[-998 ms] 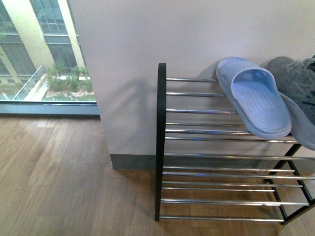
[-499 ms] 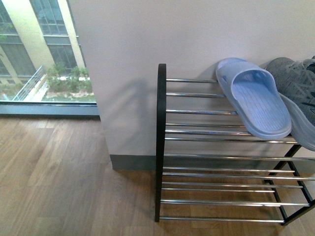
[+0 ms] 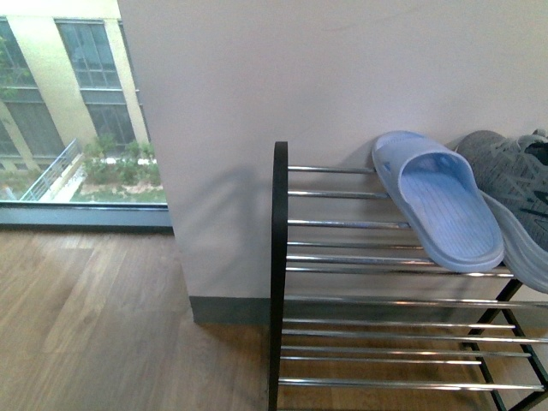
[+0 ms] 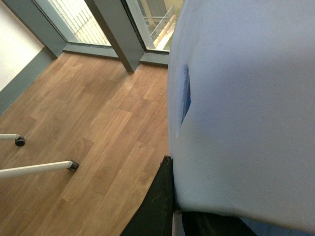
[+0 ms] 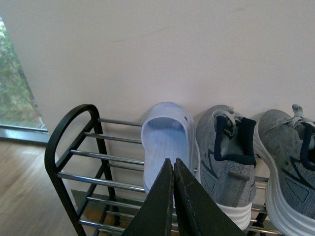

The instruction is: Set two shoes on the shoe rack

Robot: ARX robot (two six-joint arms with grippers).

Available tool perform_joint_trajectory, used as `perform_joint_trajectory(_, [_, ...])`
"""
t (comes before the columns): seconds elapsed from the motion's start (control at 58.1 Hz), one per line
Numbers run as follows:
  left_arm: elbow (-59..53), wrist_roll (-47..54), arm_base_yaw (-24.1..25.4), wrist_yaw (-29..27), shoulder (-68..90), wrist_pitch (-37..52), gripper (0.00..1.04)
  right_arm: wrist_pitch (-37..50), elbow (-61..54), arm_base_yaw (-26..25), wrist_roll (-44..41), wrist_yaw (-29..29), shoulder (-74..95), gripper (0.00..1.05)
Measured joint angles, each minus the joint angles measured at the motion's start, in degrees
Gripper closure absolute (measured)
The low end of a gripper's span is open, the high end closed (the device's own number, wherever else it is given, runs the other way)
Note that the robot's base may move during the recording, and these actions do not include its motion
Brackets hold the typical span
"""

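Flanking the grey sneakers (image 5: pixel 231 162), a slide sandal (image 5: pixel 165 142).

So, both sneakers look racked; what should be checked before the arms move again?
1. Both sneakers on the rack, top tier: ok.
2. Sneakers upright, side by side next to the slide: ok.
3. Right gripper shut, holding nothing: ok.
4. Left gripper shut; whether it holds anything: cannot tell, the left wrist view is mostly blocked by a pale blue surface.
5. Right sneaker fully supported: cannot tell, cut off at the frame edge.
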Motion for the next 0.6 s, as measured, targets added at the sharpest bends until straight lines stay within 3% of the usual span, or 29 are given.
perform_joint_trajectory(0.241, [0.0, 0.0, 0.0, 0.0, 0.0, -0.02, 1.03, -9.81, -0.04, 0.0, 0.02, 0.0, -10.56, 1.03])
perform_joint_trajectory(0.602, [0.0, 0.0, 0.0, 0.0, 0.0, 0.0, 1.03, -17.94, -0.04, 0.0, 0.02, 0.0, -18.88, 1.03])
